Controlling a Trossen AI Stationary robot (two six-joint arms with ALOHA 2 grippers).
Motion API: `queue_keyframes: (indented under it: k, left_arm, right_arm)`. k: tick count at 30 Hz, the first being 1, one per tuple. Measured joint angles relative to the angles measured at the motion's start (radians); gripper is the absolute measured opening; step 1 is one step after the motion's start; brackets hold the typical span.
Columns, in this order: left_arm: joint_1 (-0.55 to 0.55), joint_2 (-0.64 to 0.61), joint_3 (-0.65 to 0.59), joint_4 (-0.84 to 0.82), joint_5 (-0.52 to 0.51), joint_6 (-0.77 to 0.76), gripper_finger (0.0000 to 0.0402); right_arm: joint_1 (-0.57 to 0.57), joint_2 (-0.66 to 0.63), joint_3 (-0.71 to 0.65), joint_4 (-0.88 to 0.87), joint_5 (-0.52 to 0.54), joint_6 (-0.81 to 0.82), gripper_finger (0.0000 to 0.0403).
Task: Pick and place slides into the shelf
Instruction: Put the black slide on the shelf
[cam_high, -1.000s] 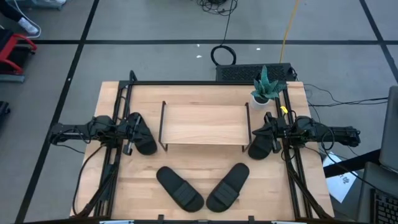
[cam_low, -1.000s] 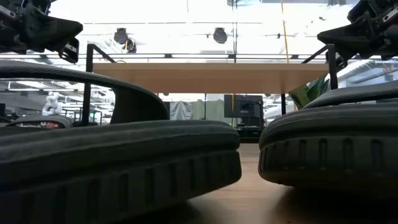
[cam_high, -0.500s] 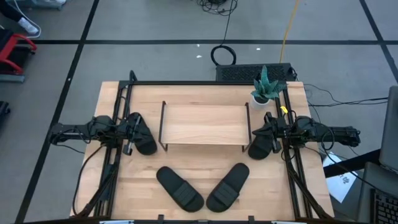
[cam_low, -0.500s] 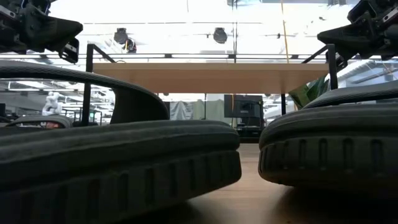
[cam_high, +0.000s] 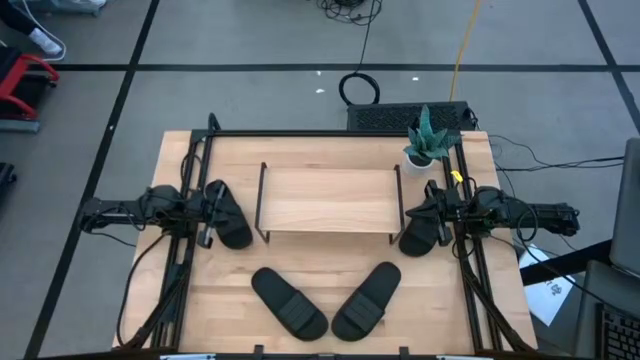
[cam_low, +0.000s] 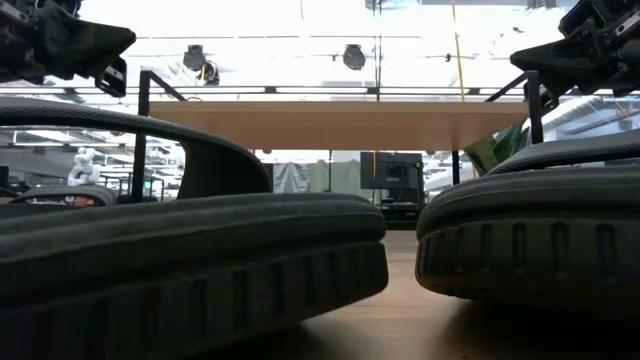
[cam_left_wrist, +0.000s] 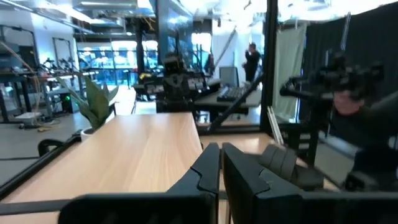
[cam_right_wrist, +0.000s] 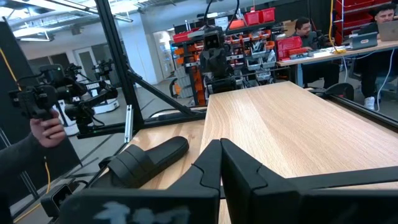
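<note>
Shelf (cam_high: 327, 198) flanked by closed left pincer (cam_high: 207, 212), closed right pincer (cam_high: 432, 212), seemingly empty, slides (cam_high: 289, 301) toward front edge.

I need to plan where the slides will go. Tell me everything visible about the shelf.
The shelf is a low rack with a light wooden plank top and thin black metal side frames. It stands upright at the middle of the table, its top bare. Nothing visibly touches it. A slide lies just off each end, with the left gripper and right gripper over them. Two more slides lie in front. The low view shows open space beneath the plank.
</note>
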Motion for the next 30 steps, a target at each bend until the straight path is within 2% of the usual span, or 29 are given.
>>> queue_keyframes:
  k: [6, 10, 16, 19, 23, 30]
  left_arm:
    - [0.000, 0.000, 0.000, 0.017, 0.000, -0.026, 0.0021]
    - [0.000, 0.000, 0.000, 0.034, -0.019, -0.095, 0.0021]
    - [0.000, 0.000, 0.000, 0.051, -0.152, -0.086, 0.0021]
    - [0.000, 0.000, 0.000, 0.059, -0.220, -0.025, 0.0021]
    - [0.000, 0.000, 0.000, 0.073, -0.237, 0.037, 0.0021]
    - [0.000, 0.000, 0.000, 0.063, -0.231, 0.108, 0.0021]
  right_arm:
    - [0.000, 0.000, 0.000, 0.002, 0.000, -0.001, 0.0000]
    - [0.000, 0.000, 0.000, 0.013, 0.000, -0.080, 0.0000]
    - [0.000, 0.000, 0.001, 0.076, 0.001, -0.147, 0.0000]
    - [-0.001, 0.006, 0.042, 0.054, 0.052, -0.167, 0.0000]
    - [-0.001, 0.022, 0.176, -0.104, 0.163, -0.184, 0.0000]
    - [-0.001, 0.110, 0.444, -0.527, 0.417, -0.114, 0.0000]
